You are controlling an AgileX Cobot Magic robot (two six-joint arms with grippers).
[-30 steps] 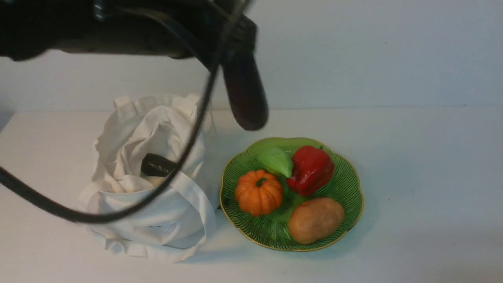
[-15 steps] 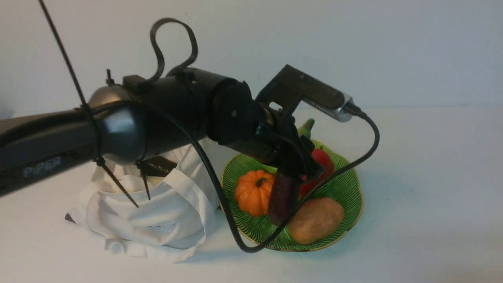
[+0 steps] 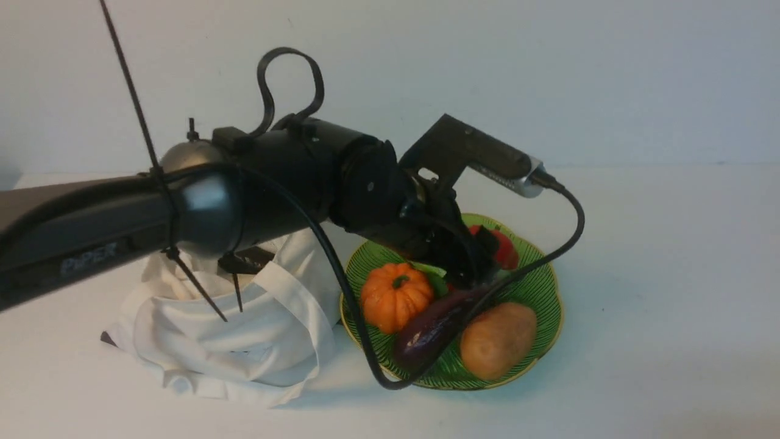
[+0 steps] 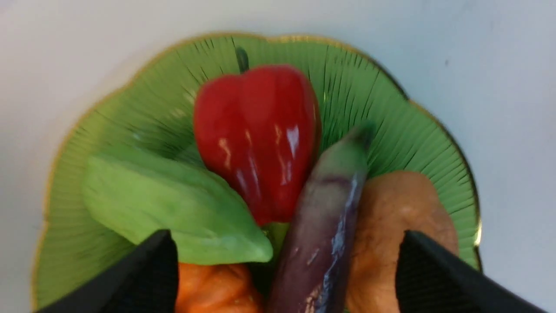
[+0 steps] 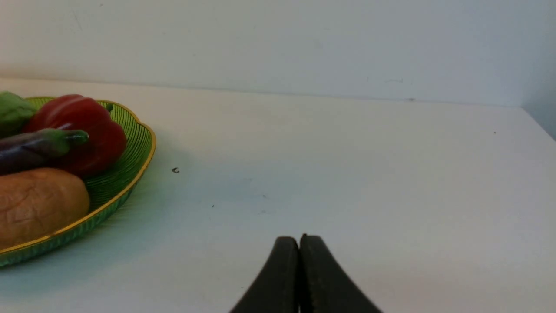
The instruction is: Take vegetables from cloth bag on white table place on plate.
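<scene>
Eggplant (image 3: 436, 326) on the plate (image 3: 536, 268): long, dark purple and glossy, lying slantwise between pumpkin (image 3: 395, 296) and potato (image 3: 498, 340). In the front view its purple end reaches toward the plate's near rim and its pale green stem end runs up under the left gripper (image 3: 472, 268). In the left wrist view the eggplant (image 4: 323, 230) lies with its stem end beside the red pepper (image 4: 256, 134); whether they touch I cannot tell. Left gripper (image 4: 286, 237) is spread wide, one black finger on either side of the eggplant and neither touching it; it hangs low over the middle of the plate (image 4: 404, 134). A green vegetable (image 4: 169, 200) lies on the pepper's other side, above the pumpkin, and the potato (image 4: 404, 208) sits tight along the eggplant. Cloth bag (image 3: 244, 347) is slumped and crumpled just left of the plate, its edge near the rim, with a dark shape (image 3: 244, 262) at its mouth, half hidden by the arm and not identifiable. Both bag and plate sit on the white table (image 3: 658, 305). Right gripper (image 5: 299, 238) is out of the front view; its own camera shows the two fingers pressed together on nothing, low over bare table, well to the side of the plate (image 5: 130, 143), with the eggplant (image 5: 30, 148), red pepper (image 5: 82, 130) and potato (image 5: 39, 204) visible.
</scene>
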